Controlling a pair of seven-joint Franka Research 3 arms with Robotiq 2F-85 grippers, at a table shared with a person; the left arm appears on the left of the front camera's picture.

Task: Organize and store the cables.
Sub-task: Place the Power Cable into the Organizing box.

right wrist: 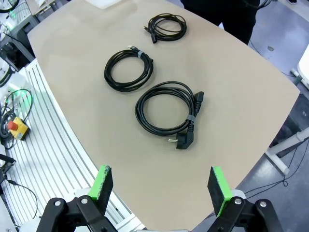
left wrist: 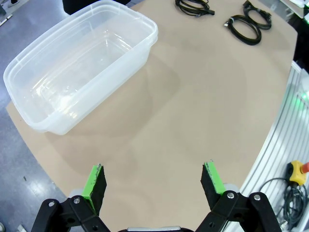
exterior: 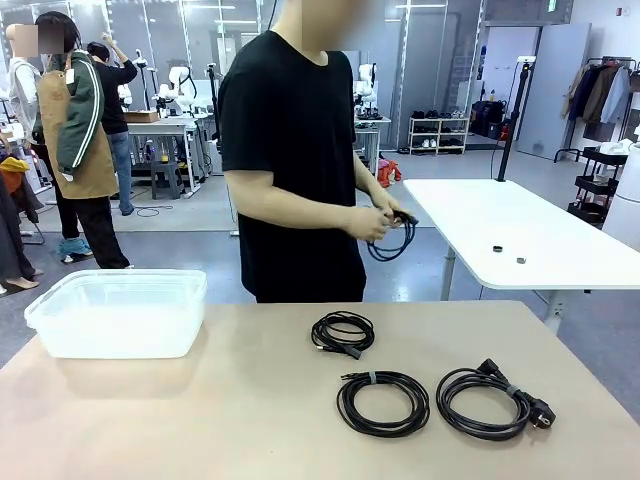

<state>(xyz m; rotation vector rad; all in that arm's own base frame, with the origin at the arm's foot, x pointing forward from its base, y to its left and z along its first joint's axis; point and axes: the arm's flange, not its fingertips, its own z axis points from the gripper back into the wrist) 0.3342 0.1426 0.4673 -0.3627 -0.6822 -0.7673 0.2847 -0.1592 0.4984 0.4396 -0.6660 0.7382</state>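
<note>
Three cables [exterior: 371, 378] wait on the table's [exterior: 200, 420] right half, a fourth in a hand [exterior: 375, 222]; bin [exterior: 120, 335] empty; left claw [left wrist: 154, 186], right claw [right wrist: 161, 188] released.

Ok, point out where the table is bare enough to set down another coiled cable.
Crowded: the right half, where the small coil, the middle coil and the plug coil lie close together. Bare: the wide stretch of table between them and the clear bin, plus the near-left corner in front of the bin.
</note>
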